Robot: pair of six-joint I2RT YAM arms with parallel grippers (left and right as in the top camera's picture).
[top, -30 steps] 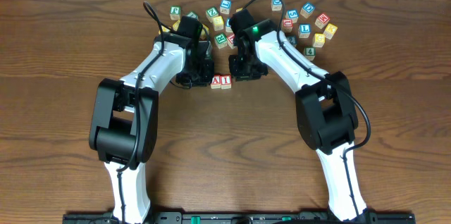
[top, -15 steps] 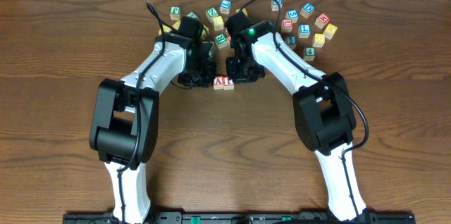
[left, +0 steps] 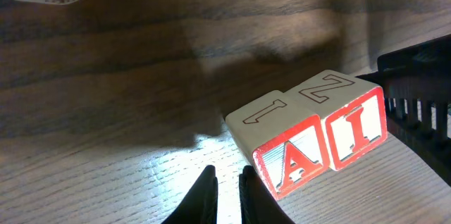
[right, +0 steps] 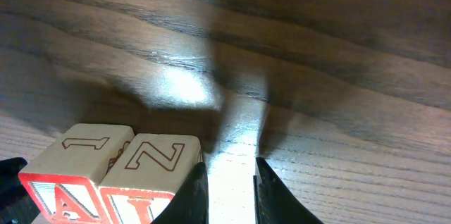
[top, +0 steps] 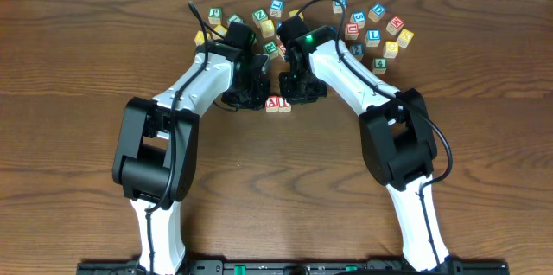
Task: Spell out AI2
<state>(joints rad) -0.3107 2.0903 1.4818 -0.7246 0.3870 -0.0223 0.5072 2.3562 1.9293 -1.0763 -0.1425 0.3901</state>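
The A cube [left: 289,164] and the I cube [left: 356,131] sit flush against each other near the middle of the table [top: 86,93], red letters facing up and reading A then I, so two thirds of the word seems set. They are small pale wooden blocks with softened edges. Each top has a glossy red border, and the far sides carry thin outlined characters. The left gripper [left: 227,194] rests just beside the A cube with its dark tapered fingers pressed together, empty. The right gripper [right: 227,192] stands just beside the I cube, fingers slightly parted over bare wood grain. They probably bracket the pair to keep it straight. The 2 cube cannot be picked out among the loose cubes [top: 373,37] behind.
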